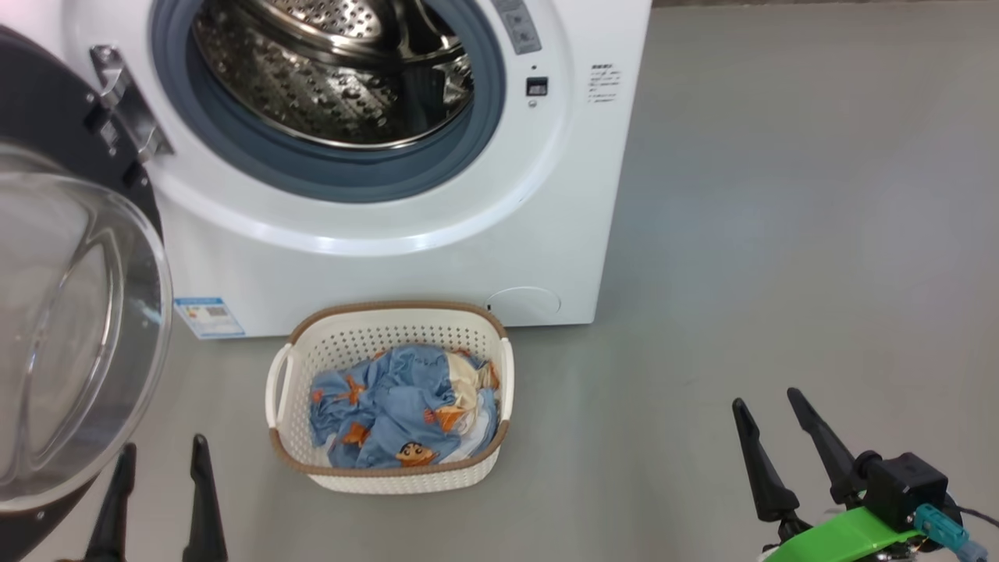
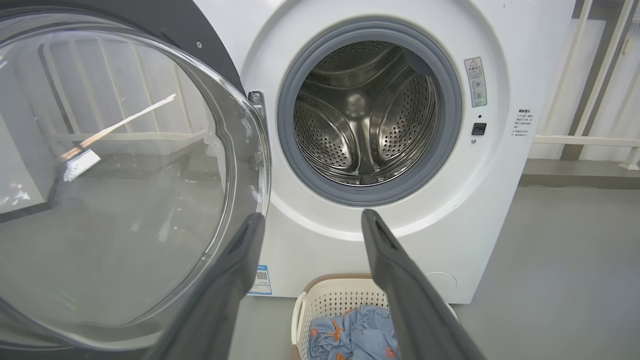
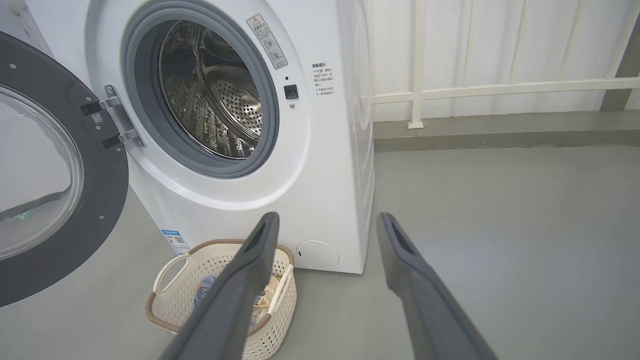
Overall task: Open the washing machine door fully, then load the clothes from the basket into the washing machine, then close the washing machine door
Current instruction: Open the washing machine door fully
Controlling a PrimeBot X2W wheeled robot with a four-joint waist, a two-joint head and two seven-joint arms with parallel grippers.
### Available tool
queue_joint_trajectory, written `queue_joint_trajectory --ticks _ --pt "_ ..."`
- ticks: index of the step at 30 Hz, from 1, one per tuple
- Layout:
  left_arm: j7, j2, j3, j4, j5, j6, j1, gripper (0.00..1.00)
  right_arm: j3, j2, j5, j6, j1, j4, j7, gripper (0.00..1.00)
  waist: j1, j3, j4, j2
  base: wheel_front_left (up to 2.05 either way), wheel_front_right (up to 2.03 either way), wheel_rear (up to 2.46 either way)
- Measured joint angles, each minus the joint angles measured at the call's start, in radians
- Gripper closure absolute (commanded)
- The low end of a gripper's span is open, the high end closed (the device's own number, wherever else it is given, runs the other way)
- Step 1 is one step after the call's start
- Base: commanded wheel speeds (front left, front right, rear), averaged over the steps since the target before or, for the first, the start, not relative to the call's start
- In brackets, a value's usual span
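**Door open, clothes in the basket, both grippers empty**

In the head view the washing machine (image 1: 375, 257) fills 12 o'clock, with its grey gasket (image 1: 257, 156) and steel drum (image 1: 335, 70) exposed. The washing machine door (image 1: 70, 328) stands open on its metal hinge (image 1: 125, 105) at 9 o'clock, its glass bowl bulging toward the camera. The basket (image 1: 406, 480) sits on the grey floor (image 1: 780, 234) at 6 o'clock, just in front of the machine, and the clothes (image 1: 398, 410) lie crumpled inside it. A blue label (image 1: 208, 316) is stuck low on the machine, at the basket's 10 o'clock.

The left gripper (image 1: 164, 442) is at 7 o'clock, fingers spread wide and holding nothing. Its outer finger is just beside the door's lower rim, and whether they touch cannot be told. The right gripper (image 1: 766, 396) is at 4 o'clock, well apart from the basket, also wide open and empty. In the right wrist view a white railing (image 3: 500, 90) runs behind the machine at 1 o'clock
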Motion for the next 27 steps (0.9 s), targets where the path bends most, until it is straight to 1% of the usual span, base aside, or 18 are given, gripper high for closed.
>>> queue_joint_trajectory --ticks 11,13,27 --pt "0.000 0.002 -0.024 -0.014 0.014 0.008 0.055 0.00 -0.009 0.015 -0.015 0.000 0.034 -0.023 0.000 0.00 0.0001 -0.051 -0.049 0.0000 0.00 0.00 0.00" --pt "0.000 0.002 -0.027 -0.014 0.014 0.016 0.058 0.00 -0.010 0.016 -0.022 0.000 0.043 -0.026 0.000 0.00 0.0001 -0.056 -0.054 0.0000 0.00 0.00 0.00" --pt "0.000 0.003 -0.051 -0.009 0.029 0.025 0.075 0.00 -0.029 0.022 -0.043 0.000 0.054 -0.039 0.000 0.00 0.0001 -0.068 -0.060 0.0000 0.00 0.00 0.00"
